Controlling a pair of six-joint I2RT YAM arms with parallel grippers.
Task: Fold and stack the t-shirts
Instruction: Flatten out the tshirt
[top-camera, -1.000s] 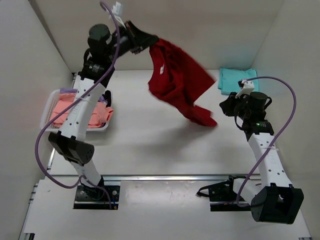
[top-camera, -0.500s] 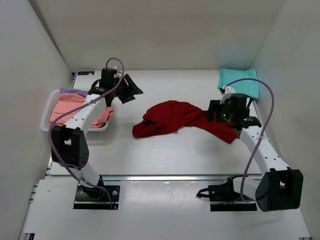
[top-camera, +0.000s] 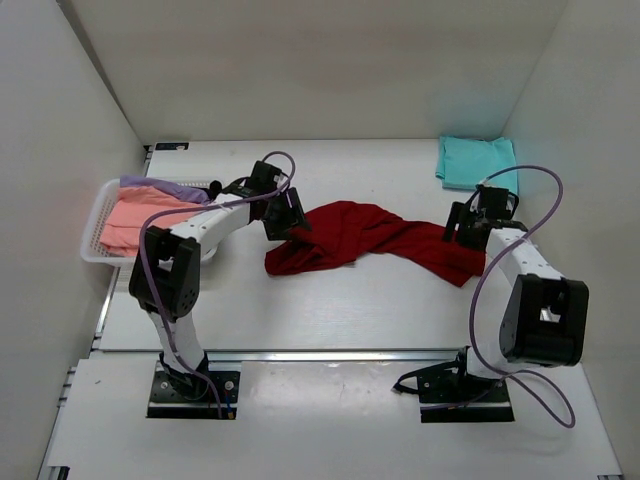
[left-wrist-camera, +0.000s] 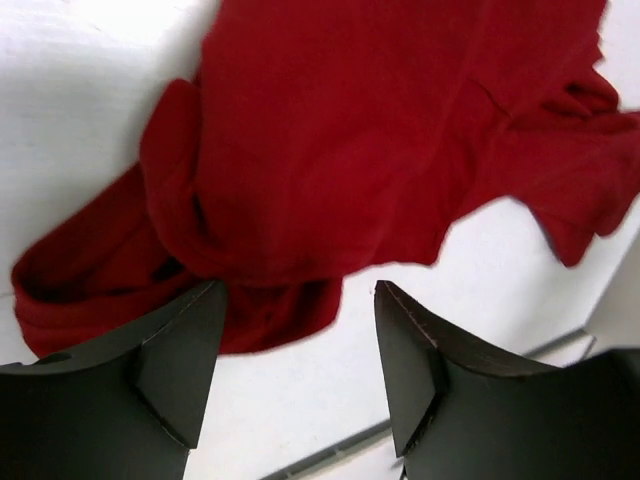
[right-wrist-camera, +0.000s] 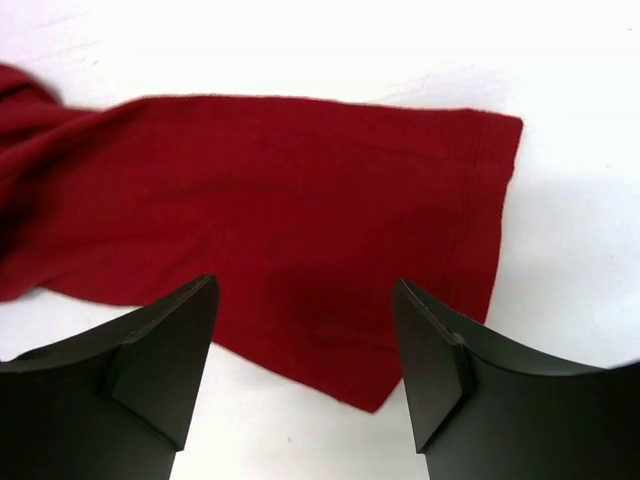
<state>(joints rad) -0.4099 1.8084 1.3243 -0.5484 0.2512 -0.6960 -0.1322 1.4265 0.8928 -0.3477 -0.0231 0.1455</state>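
A dark red t-shirt (top-camera: 360, 238) lies crumpled in a long heap across the middle of the table. My left gripper (top-camera: 289, 224) is open just above its left end, with nothing between the fingers; the left wrist view shows bunched red cloth (left-wrist-camera: 350, 130) past the gripper (left-wrist-camera: 298, 300). My right gripper (top-camera: 462, 230) is open over the shirt's right end, where a flat sleeve hem (right-wrist-camera: 250, 190) lies below the gripper (right-wrist-camera: 305, 288). A teal t-shirt (top-camera: 477, 162) lies folded at the back right. Salmon pink (top-camera: 135, 220) and lavender (top-camera: 160, 187) t-shirts are in the basket.
A white mesh basket (top-camera: 97, 212) stands at the left edge of the table. White walls close in the left, back and right sides. A metal rail (top-camera: 330, 352) runs along the near edge in front of the arm bases.
A second ago the left gripper held the red t-shirt high in the air. Both grippers have opened and come down, and the shirt now lies on the table between them.
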